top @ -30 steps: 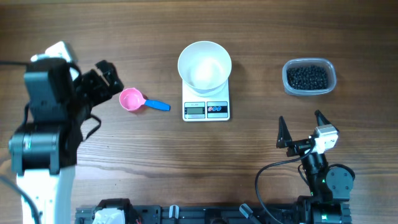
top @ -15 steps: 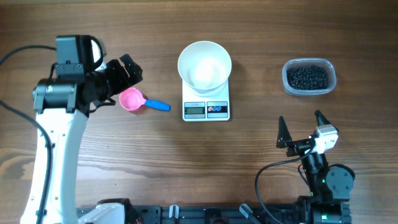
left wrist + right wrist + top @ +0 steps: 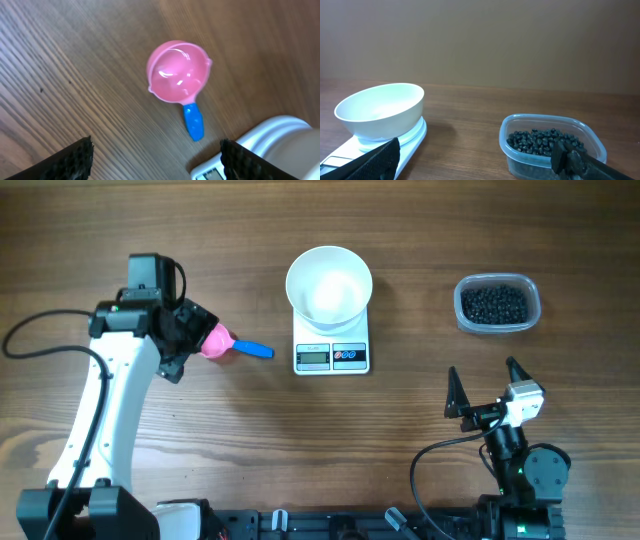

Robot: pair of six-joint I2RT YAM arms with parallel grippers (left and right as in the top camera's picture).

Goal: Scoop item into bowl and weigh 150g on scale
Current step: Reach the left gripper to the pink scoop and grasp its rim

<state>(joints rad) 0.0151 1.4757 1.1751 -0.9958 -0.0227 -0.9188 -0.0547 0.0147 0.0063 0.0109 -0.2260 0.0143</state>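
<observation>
Left tool [image 3: 192, 332] is seen open in the left wrist view, fingers spread wide, nothing held between them. It is positioned directly over the pink scoop [image 3: 177, 72], which lies flat on the wooden surface [image 3: 330, 450], cup up and apparently empty. Key relation: the blue handle [image 3: 193, 122] projects from the cup toward the scale [image 3: 332, 357], with its long axis running left to right and dipping slightly toward the front edge in the overhead view. In the wrist view that axis is seen roughly square to the line between the two fingers, so a pinch across the handle is judged feasible with a small shift toward the handle end. The scoop is centred between the fingers but is not yet between them. The left arm is clearly the nearer one to the scoop. The right tool [image 3: 484, 370] is parked near the front of the surface, jaws wide apart and empty, and is the nearer one to the clear tub [image 3: 530, 320]. The black beads [image 3: 495, 304] are all seen in that tub, right of the scale and well apart from it. The white bowl [image 3: 329, 285] is set on the scale platform and looks empty. No brand or label is legible anywhere. The scale's grey display and two buttons are visible, but no digits can be read.
</observation>
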